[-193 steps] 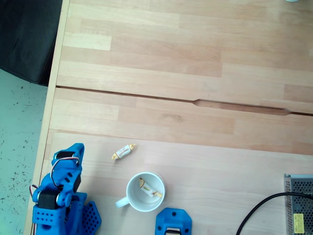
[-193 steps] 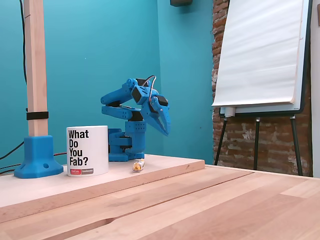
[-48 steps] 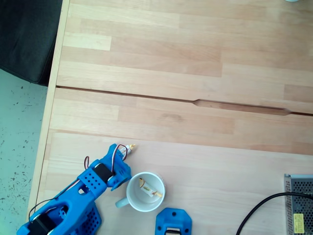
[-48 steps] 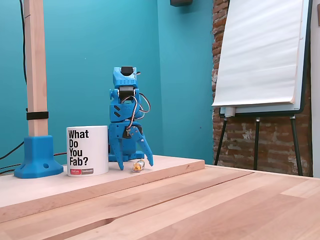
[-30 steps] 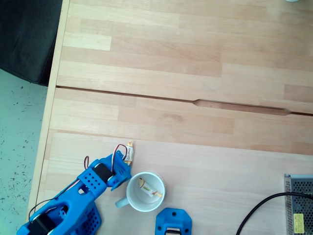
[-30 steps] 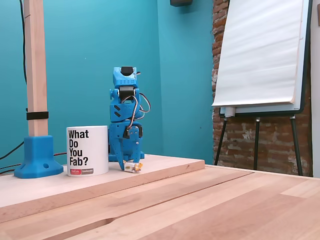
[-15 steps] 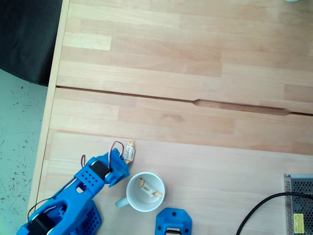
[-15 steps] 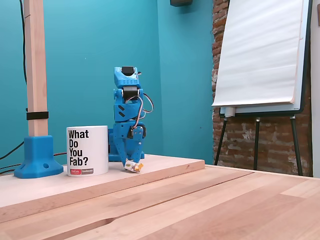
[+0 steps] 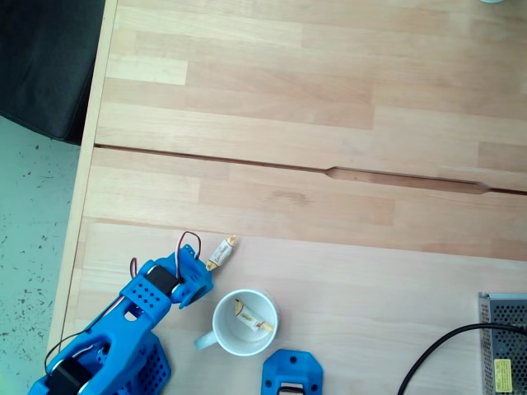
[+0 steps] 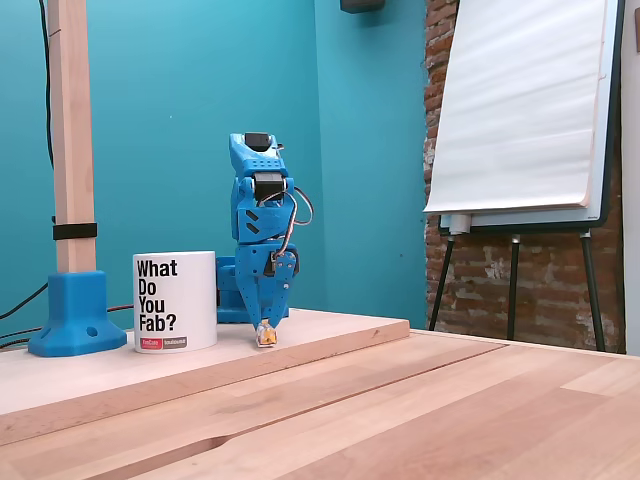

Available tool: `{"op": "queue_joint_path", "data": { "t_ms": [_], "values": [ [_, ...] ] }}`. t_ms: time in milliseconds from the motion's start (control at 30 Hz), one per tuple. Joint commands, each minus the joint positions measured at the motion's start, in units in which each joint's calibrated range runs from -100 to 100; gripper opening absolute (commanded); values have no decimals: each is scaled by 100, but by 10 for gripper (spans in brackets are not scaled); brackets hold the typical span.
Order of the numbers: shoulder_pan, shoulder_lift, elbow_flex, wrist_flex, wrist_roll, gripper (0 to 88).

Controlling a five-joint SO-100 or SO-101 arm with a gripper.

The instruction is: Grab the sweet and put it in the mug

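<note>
Nearest in a fixed view from the side runs the pale wooden table (image 10: 420,400), with a raised board along its far edge. On that board, from the left of this view, stand a blue 3D-printed post base (image 10: 75,315) holding a wooden post (image 10: 72,135), then one white mug (image 10: 175,300) printed "What Do You Fab?", then the blue arm (image 10: 258,215) pointing straight down. Its gripper (image 10: 266,335) is pinched on one sweet (image 10: 267,337), which rests on the board, beside the mug and not touching it. Farther back are a teal wall (image 10: 180,90), a flip chart (image 10: 525,110) on its stand and a brick wall (image 10: 480,270).

In a fixed view from above there are two sweets: the held sweet (image 9: 221,251), up-left of the mug (image 9: 244,322), and a second sweet (image 9: 249,318) lying inside the mug. A metal mesh box (image 9: 504,341) with a black cable (image 9: 440,350) sits at the lower right.
</note>
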Motion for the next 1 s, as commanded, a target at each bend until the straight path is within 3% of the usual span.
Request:
{"op": "queue_joint_path", "data": {
  "t_ms": [0,367,700,967],
  "values": [
    [-59,-27,-70,-45,-24,0],
    [-466,-27,-79,-45,-29,0],
    [-466,-27,-61,-45,-29,281],
    [-466,-53,-106,-45,-29,369]
  ]
}}
